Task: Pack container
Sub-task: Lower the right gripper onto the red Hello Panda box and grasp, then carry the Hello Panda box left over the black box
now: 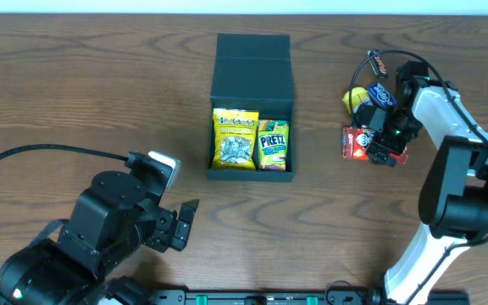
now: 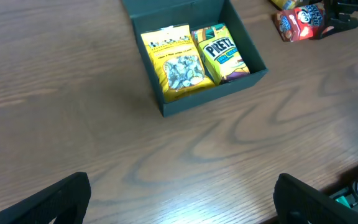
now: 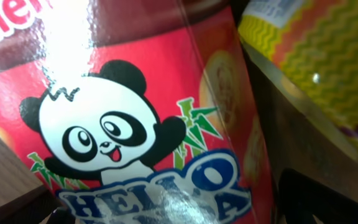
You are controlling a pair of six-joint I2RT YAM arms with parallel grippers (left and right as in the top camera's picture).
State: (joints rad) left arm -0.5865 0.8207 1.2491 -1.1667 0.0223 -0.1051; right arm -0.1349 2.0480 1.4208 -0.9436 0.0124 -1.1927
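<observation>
The dark teal container [image 1: 251, 175] stands open at the table's middle, its lid [image 1: 252, 63] folded back. A yellow snack bag [image 1: 235, 140] and a green pretzel bag [image 1: 273, 144] lie inside; both show in the left wrist view [image 2: 178, 65] [image 2: 224, 51]. My right gripper [image 1: 388, 151] is open with its fingers either side of a red panda snack carton [image 1: 356, 142], which fills the right wrist view [image 3: 135, 124]. My left gripper [image 2: 182, 199] is open and empty over bare table, near the front left [image 1: 185, 222].
More snacks lie by the right gripper: a yellow packet [image 1: 356, 99], a blue one [image 1: 379, 95] and a dark orange bar [image 1: 377, 62]. A yellow zigzag-patterned packet [image 3: 316, 56] lies right beside the carton. A black cable [image 1: 49, 151] loops at the left.
</observation>
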